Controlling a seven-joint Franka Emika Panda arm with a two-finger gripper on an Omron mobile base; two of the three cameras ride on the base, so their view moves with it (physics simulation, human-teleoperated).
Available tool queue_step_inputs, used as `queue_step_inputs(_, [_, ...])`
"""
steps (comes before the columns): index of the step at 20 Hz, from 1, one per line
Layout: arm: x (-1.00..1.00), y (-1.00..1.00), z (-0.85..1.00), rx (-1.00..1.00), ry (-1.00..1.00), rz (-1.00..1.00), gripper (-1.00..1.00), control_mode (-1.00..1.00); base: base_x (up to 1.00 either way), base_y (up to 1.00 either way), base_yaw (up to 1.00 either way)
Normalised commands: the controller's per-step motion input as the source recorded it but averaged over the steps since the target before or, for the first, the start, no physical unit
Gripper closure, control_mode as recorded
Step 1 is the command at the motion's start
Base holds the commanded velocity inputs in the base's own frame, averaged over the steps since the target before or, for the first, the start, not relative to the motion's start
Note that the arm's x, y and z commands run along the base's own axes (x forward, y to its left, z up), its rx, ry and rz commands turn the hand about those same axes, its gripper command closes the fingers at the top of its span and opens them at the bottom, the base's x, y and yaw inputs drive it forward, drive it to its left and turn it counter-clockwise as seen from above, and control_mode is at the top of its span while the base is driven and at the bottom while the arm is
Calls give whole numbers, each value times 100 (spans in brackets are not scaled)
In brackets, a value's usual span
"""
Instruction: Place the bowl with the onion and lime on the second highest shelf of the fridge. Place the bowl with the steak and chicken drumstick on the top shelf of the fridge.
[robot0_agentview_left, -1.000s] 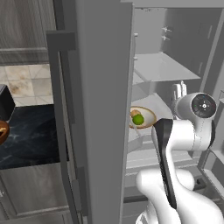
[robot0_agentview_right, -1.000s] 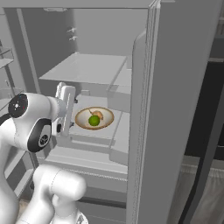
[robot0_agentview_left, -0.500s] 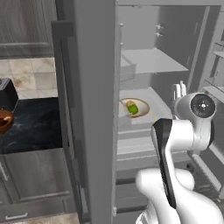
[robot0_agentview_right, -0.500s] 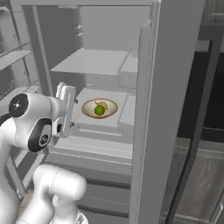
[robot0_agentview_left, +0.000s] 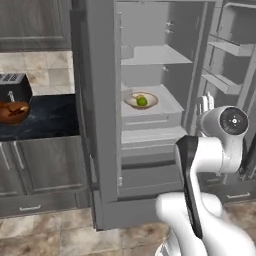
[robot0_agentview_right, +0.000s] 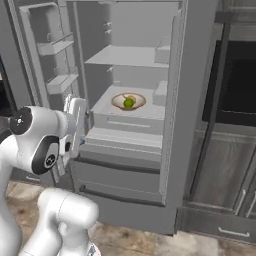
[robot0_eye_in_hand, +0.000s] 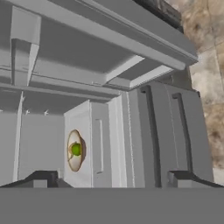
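Lower left of the right base view, the claw (robot0_agentview_right: 76, 116) hangs outside the open fridge, fingers apart, holding nothing. Farther in, centre frame, the bowl (robot0_agentview_right: 128, 101) with lime (robot0_agentview_right: 129, 103), onion probably hidden, sits on the lipped shelf (robot0_agentview_right: 131, 120).

At far left of the left base view, a brown bowl (robot0_agentview_left: 13, 111) rests on the countertop (robot0_agentview_left: 45, 117).

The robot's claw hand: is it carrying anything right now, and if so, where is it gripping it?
Nothing is held. The gripper is open and empty in the hand view, and the cream bowl with the lime sits apart on the fridge's lipped shelf.

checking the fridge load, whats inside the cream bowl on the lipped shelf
The bowl on the second highest shelf shows the lime. A pale shape beside it may be the onion; too small to tell.
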Motion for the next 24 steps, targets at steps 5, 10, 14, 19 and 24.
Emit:
queue_step_inputs(5, [0, 0, 0, 0, 0, 0, -100, 100, -28, 86, 7])
queue_step_inputs(10, [0, 0, 0, 0, 0, 0, -100, 100, -1, 100, 2])
queue_step_inputs(14, [0, 0, 0, 0, 0, 0, -100, 100, 0, 100, 5])
queue_step_inputs(19, [0, 0, 0, 0, 0, 0, -100, 100, 35, 100, 9])
queue_step_inputs(24, [0, 0, 0, 0, 0, 0, -100, 100, 100, 86, 5])
